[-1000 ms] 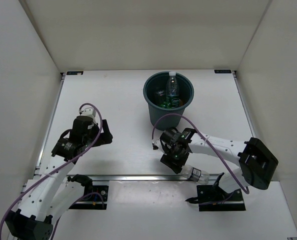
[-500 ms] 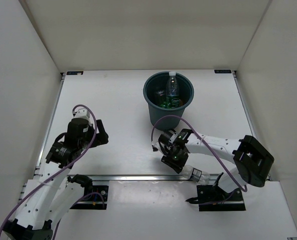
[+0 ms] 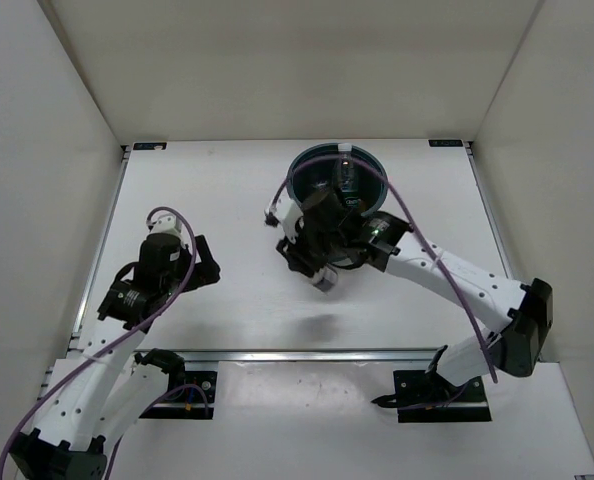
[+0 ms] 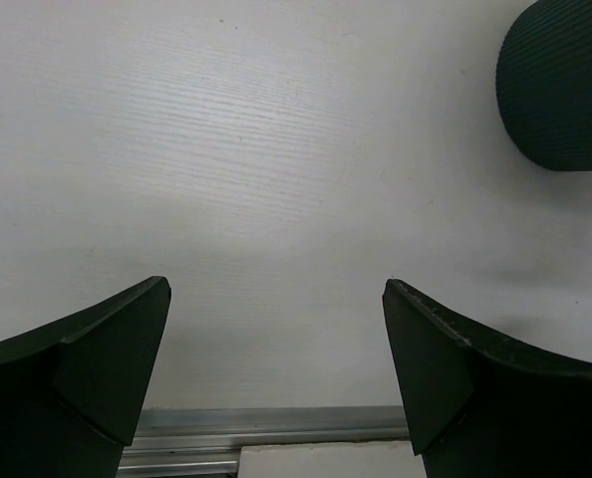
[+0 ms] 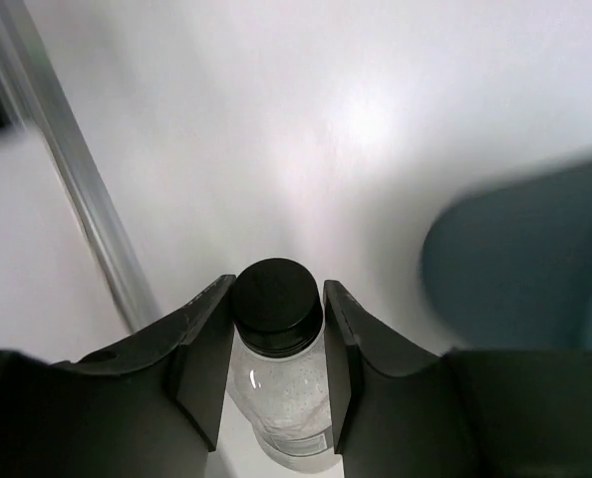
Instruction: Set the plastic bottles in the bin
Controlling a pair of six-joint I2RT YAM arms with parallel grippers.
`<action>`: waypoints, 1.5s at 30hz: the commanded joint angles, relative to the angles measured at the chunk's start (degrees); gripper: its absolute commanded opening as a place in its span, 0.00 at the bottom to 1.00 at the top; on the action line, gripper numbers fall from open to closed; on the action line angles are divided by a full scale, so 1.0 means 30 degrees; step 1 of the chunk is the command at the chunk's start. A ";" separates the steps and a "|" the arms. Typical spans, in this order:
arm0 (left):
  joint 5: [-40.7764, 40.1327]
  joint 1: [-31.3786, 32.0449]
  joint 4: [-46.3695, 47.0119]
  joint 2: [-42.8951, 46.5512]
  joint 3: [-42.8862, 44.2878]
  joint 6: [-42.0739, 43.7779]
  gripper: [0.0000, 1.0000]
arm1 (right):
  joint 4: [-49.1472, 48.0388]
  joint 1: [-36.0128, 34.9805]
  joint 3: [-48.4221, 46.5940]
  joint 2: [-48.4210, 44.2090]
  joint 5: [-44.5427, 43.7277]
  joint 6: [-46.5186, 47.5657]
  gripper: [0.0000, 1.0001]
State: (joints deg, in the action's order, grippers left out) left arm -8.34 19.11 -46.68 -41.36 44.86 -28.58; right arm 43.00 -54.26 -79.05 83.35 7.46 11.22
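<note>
right tool [image 5: 276, 291]: holds clear black-capped plastic bottle [image 5: 286, 398] beside dark teal round bin [image 5: 515, 259] | left tool [image 4: 276, 289]: wide, left of bin

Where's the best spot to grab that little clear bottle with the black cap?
Around the upper body just below the black cap, pinched across its width from two opposite sides, as the right gripper holds the clear bottle now. It's round and slim there, so the flat fingers fit either side.
</note>
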 commanded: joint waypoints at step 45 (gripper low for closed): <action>0.1226 -0.0718 0.1379 -0.8210 0.4613 0.0883 0.98 | 0.3560 1.7969 0.1238 -0.4666 -0.5998 -0.8137 0.99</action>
State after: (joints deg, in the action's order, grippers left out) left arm -5.72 16.99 -41.15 -64.01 54.30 -25.52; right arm 39.16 0.03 -78.76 69.91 -1.67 -14.76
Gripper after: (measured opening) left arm 0.986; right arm 0.992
